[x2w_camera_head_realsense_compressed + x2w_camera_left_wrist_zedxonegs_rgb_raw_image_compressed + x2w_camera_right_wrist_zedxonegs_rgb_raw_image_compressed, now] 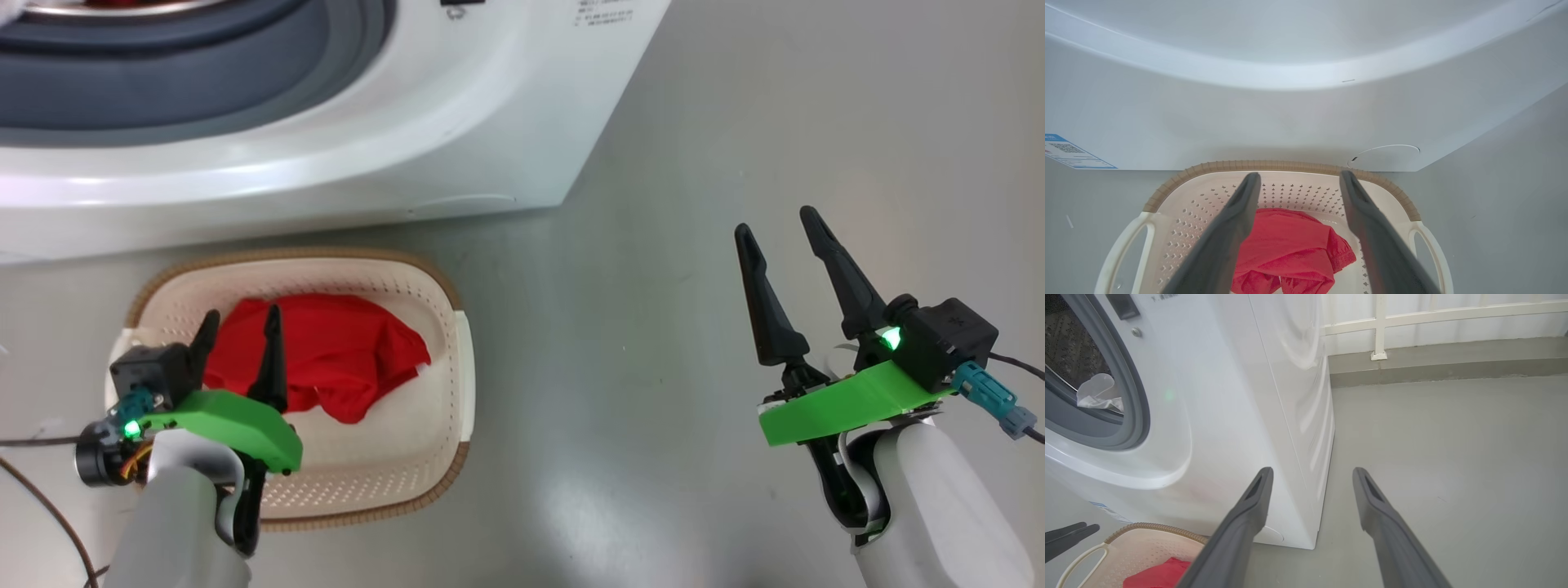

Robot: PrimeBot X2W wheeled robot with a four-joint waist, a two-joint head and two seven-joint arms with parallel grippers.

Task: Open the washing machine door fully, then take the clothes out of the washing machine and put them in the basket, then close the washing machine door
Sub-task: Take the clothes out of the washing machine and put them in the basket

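The dark two-fingered left gripper [243,314], lower left, is spread wide and empty; so is the right gripper [775,220], lower right. Upper left: large white front-loading washing machine [449,122]. Beneath it, the cream perforated plastic basket [326,255] contains a red fabric garment [326,351]. A small white cloth [1098,392] lies at the drum mouth. It is probably light and limp, so pinch a raised fold.

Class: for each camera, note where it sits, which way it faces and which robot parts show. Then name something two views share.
Head view: on the head, facing down; shows basket, washing machine, left gripper, right gripper.
Left wrist view: on the left wrist, looking along its own fingers into the basket.
Right wrist view: on the right wrist, facing the washing machine's corner and floor past its fingers.
Shared: all three show the clothes in the basket.
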